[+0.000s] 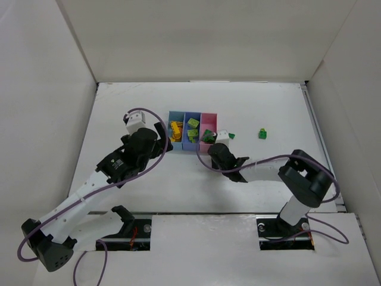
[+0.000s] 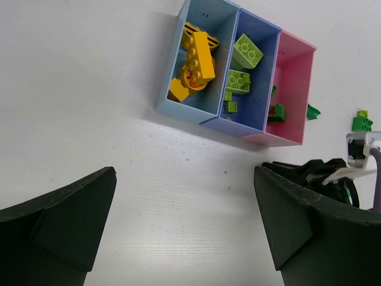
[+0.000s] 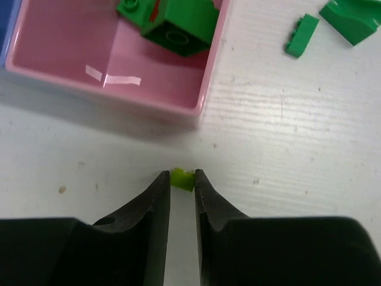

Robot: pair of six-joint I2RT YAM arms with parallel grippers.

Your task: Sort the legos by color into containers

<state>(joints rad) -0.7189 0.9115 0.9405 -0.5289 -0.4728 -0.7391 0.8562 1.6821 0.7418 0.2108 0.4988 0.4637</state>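
The three joined bins (image 1: 191, 145) stand mid-table. In the left wrist view the light blue bin (image 2: 168, 102) holds yellow-orange legos (image 2: 199, 56), the periwinkle bin (image 2: 266, 71) holds lime green legos (image 2: 247, 51), and the pink bin (image 2: 294, 77) holds dark green legos (image 2: 275, 112). My right gripper (image 3: 181, 174) is shut on a tiny lime green lego (image 3: 181, 180) just in front of the pink bin (image 3: 71, 42), down at the table. My left gripper (image 2: 184, 173) is open and empty, hovering just left of the bins.
Loose dark green pieces (image 3: 300, 36) (image 3: 351, 18) lie on the table right of the pink bin. A green brick (image 1: 262, 133) sits further right. White walls enclose the table on three sides. The right arm's purple cable (image 1: 262, 159) loops near its wrist.
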